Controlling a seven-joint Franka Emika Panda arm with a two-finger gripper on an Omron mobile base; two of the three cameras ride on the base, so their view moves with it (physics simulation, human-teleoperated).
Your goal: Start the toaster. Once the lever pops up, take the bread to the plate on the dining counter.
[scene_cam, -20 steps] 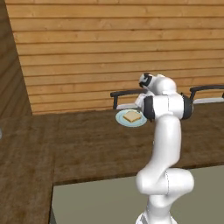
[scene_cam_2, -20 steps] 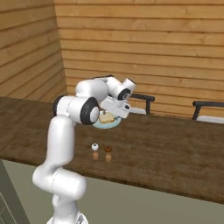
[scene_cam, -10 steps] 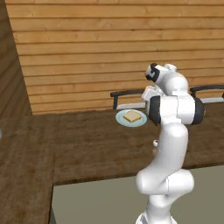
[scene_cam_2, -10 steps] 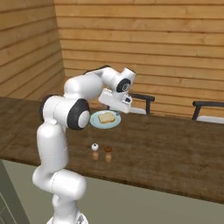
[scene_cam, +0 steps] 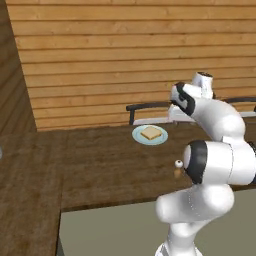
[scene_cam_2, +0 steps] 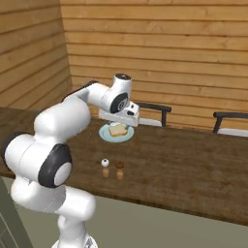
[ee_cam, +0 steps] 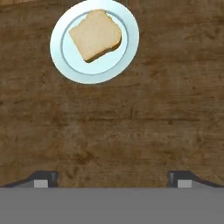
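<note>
Bread is lying flat on plate on counter; gripper is hanging above, jaws wide, holding nothing.

Square tan-crusted bread slice lies flat on round pale blue-green plate, on dark-brown wood-grain counter. Dark fingertips spread wide, empty.
</note>
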